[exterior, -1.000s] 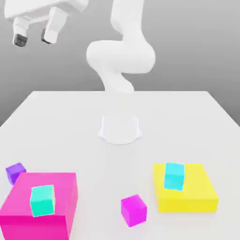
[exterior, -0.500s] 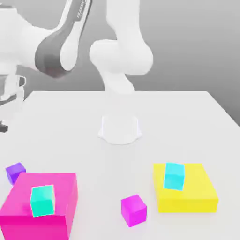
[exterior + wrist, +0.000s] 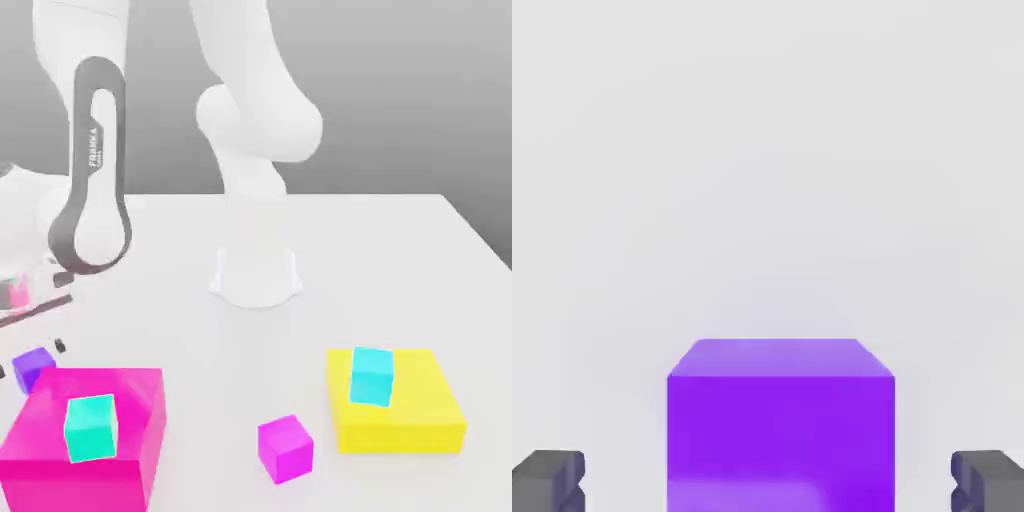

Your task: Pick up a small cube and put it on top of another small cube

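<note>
A small purple cube rests on the white table at the exterior view's left, beside the big pink block. My gripper hangs low just above it. In the hand view the purple cube lies between my two dark fingertips, with a clear gap on each side, so the gripper is open and touches nothing. A small magenta cube lies near the front middle. One teal cube tops the pink block, and a cyan cube sits on the yellow block.
The arm's round white base stands mid-table. The pink block rises right next to the purple cube. The yellow block lies at the exterior view's front right.
The arm has swung down from high at the upper left to the table. The gripper now sits just over the purple cube. No cube has moved.
</note>
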